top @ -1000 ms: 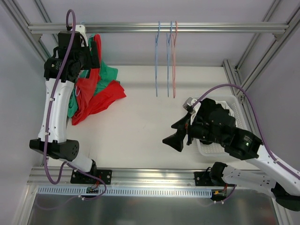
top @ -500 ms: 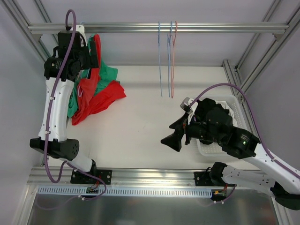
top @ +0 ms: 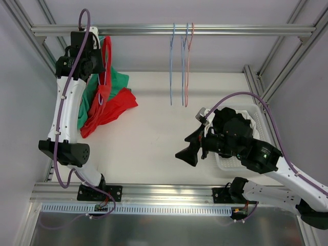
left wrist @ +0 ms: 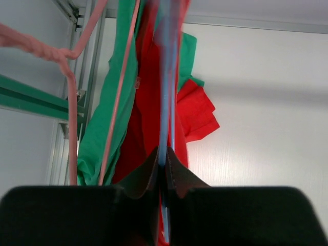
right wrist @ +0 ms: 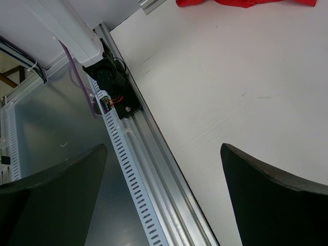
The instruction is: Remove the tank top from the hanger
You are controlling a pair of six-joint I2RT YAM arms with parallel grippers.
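Observation:
A red tank top (top: 106, 61) hangs on a thin blue hanger (left wrist: 168, 77) at the far left end of the top rail (top: 230, 31). Its lower part drapes down onto the table. My left gripper (top: 100, 57) is up at the rail, and in the left wrist view its jaws (left wrist: 164, 156) are shut on the blue hanger wire, with the red tank top (left wrist: 148, 102) directly behind. My right gripper (top: 190, 147) hovers wide open over the right middle of the table, holding nothing; the right wrist view shows my right gripper (right wrist: 164, 169) above the table's near edge.
A green garment (top: 119, 81) hangs beside the red one on a pink hanger (left wrist: 72, 118). Red cloth (top: 120, 105) lies heaped on the table below. Three empty hangers (top: 182, 66) dangle from the rail's middle. A white basket (top: 256, 114) sits at the right edge.
My left gripper has gone from open to shut on the blue hanger and moved slightly down, pulling the red tank top with it. The right arm barely shifted.

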